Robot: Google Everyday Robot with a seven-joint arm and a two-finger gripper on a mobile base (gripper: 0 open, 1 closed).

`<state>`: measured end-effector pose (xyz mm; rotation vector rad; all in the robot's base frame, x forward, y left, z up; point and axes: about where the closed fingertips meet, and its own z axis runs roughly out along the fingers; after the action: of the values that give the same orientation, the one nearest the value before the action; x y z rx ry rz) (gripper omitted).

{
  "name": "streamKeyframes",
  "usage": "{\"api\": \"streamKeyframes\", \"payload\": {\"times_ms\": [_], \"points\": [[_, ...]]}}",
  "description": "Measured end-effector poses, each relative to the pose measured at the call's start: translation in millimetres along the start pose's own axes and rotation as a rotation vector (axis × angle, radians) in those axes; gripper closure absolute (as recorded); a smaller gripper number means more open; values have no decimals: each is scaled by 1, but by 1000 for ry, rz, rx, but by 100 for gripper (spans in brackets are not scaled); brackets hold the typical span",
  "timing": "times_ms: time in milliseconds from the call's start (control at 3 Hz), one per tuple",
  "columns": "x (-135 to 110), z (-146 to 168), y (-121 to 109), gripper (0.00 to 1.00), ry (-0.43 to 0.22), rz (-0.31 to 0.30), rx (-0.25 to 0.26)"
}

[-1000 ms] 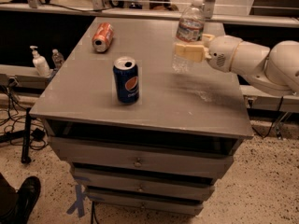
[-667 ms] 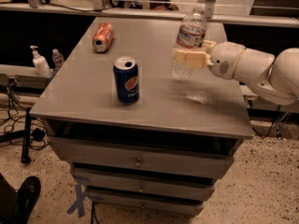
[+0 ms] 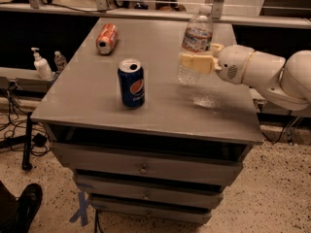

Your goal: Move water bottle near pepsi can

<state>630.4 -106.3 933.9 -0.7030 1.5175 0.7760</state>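
Standing almost upright in the air-side grip of the arm, the water bottle (image 3: 196, 37) has its long axis close to vertical, cap up and leaning a little to the right and away from the camera. The gripper (image 3: 194, 62) reaches in from the right and is clamped around the bottle's lower half, its cream fingers (image 3: 187, 61) lying across the clear ribbed body just under the label. The bottle is over the right part of the grey table (image 3: 87, 96); whether its base touches the top I cannot tell. The pepsi can (image 3: 131, 84) stands upright to its left, apart from it, logo facing the camera. An orange can (image 3: 107, 38) lies on its side farther back on the left.
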Motion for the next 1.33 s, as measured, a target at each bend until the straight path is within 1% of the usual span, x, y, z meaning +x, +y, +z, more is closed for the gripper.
{"api": "streamKeyframes", "payload": {"times_ms": [333,667,1000,1333], "points": [[2,-2,18,100,21,-9,-19],[5,-2,37,100,36,-19,-52],[13,2,54,100,48,-26,-89],[26,9,67,100,51,-35,-131]]}}
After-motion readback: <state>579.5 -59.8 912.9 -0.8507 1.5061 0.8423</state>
